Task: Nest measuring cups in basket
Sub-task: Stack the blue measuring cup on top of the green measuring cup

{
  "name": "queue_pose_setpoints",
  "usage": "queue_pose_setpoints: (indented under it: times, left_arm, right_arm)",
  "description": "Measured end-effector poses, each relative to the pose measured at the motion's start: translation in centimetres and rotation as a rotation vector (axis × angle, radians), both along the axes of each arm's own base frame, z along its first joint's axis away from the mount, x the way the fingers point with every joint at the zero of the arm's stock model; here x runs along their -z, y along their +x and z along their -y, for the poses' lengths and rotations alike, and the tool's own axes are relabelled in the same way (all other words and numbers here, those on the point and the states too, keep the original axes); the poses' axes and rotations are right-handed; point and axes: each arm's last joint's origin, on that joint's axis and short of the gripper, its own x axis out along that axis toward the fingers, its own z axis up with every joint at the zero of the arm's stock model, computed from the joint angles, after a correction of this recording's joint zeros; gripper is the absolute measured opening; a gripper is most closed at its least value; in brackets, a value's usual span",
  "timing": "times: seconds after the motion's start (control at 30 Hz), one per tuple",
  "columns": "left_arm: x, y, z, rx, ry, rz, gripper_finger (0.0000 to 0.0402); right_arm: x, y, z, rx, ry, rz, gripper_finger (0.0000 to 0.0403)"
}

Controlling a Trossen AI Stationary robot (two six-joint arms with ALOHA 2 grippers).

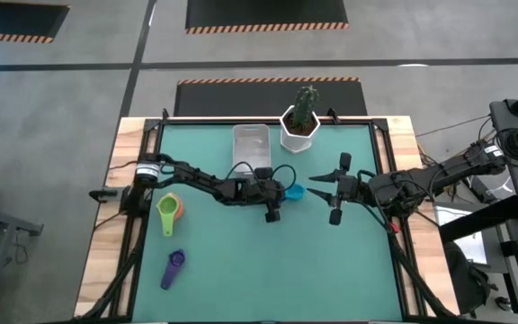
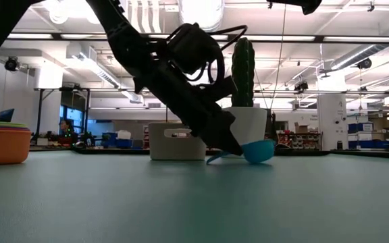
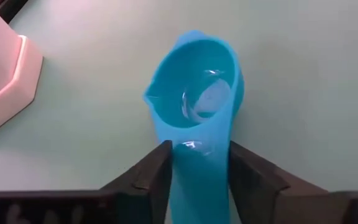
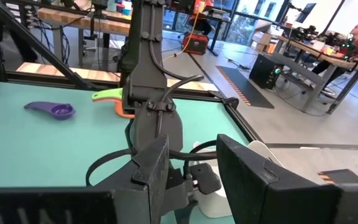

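Blue measuring cup: on the green table, near the white cactus pot; its flat handle lies between the two fingers of the left end effector, which are still closing on it.

Clear basket: at the table's far edge, beside the pot.

Green cup on orange cup: stacked on the left side.

Purple cup: nearer the front-left corner, apart.

Right end effector: above the table right of the blue cup, fingers parted, holding nothing.
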Motion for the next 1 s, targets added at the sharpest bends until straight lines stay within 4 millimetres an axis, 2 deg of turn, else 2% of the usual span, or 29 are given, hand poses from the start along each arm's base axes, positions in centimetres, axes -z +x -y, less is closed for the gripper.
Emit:
queue_pose_setpoints:
  times: [0.2,0.4,0.7,0.9,1.0]
  left_arm:
    - [0.0,0.0,0.9,0.021,-0.001,-0.006,0.0066]
    - [-1.5,-0.5,3.6,-0.012,0.044,0.004,0.0006]
    - [-7.2,-3.9,8.4,-0.093,0.090,0.005,0.0002]
    - [-10.1,-6.2,10.4,-0.118,0.063,0.031,0.0001]
    - [-11.4,-8.0,11.3,-0.154,0.041,0.016,0.0001]
  right_arm:
    - [0.0,0.0,0.0,0.000,0.000,0.000,0.0123]
    - [0.0,0.0,0.0,0.000,-0.003,-0.001,0.0123]
    - [0.0,0.0,0.0,-0.002,-0.015,-0.003,0.0123]
    - [-0.1,0.0,0.0,-0.003,-0.023,0.003,0.0123]
    - [-0.1,0.0,0.0,-0.004,-0.025,0.003,0.0123]
